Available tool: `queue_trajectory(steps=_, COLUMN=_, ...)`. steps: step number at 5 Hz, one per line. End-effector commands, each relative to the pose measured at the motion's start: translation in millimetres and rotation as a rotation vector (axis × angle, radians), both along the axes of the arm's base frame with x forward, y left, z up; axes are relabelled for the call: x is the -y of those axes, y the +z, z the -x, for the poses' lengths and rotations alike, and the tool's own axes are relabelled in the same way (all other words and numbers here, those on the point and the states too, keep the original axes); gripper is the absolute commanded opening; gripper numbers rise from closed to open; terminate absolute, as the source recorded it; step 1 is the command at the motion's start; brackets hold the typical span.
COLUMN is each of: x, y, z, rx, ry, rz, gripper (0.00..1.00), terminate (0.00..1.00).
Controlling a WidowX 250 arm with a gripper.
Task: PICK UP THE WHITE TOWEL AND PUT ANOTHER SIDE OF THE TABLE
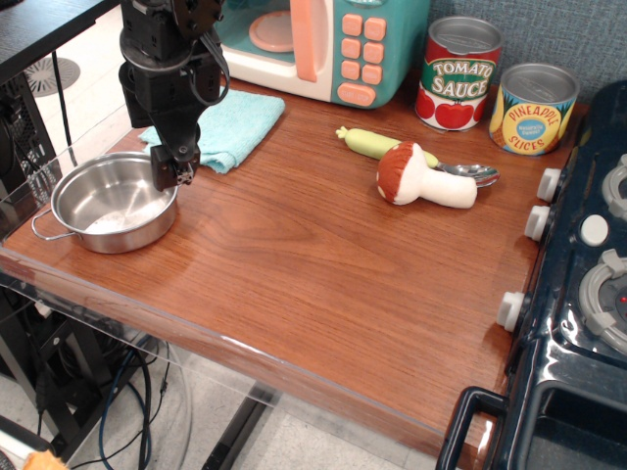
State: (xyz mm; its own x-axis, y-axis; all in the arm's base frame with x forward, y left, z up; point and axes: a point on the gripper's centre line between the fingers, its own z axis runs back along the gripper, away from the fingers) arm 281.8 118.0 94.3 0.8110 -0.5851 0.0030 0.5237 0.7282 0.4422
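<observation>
The towel (227,127), a folded light blue-green cloth, lies flat at the back left of the table (323,284), just in front of the toy microwave (333,44). Part of its left side is hidden behind the black arm (167,69). The hand (175,174) hangs just in front of the towel's near left corner, pointing down, over the gap between the towel and the steel pot (116,201). Its tip sits above the pot's right rim. The fingers appear close together with nothing between them, though from this angle it is hard to be sure how far they are parted; the towel is not in its hold.

The pot stands at the left edge of the table, near the towel's front corner. Farther right lie a green toy vegetable (377,145), a toy mushroom (421,176) and a metal spoon (475,173), close together. Behind them stand a tomato sauce can (460,73) and a pineapple slices can (534,108). A dark blue toy stove (578,294) borders the table's right side.
</observation>
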Motion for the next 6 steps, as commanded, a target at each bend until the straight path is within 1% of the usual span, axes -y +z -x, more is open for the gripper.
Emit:
queue_trajectory(steps=1, x=0, y=0, z=0, rx=0.000, ry=0.000, rz=0.000, gripper=1.00, terminate=0.00)
queue_trajectory(steps=2, x=-9, y=8, z=-19, rx=-0.025, ry=0.016, rz=0.046, gripper=1.00, terminate=0.00)
queue_trajectory(steps=3, x=-27, y=21, z=-42, rx=-0.027, ry=0.040, rz=0.109, gripper=1.00, terminate=0.00)
queue_trajectory(steps=4, x=-47, y=24, z=-65, rx=-0.042, ry=0.108, rz=0.109, gripper=1.00, terminate=0.00)
queue_trajectory(steps=5, x=-58, y=15, z=-89, rx=-0.072, ry=0.139, rz=0.124, gripper=1.00, terminate=0.00)
queue_trajectory(steps=6, x=-66, y=2, z=-105, rx=-0.094, ry=0.159, rz=0.162, gripper=1.00, terminate=0.00)
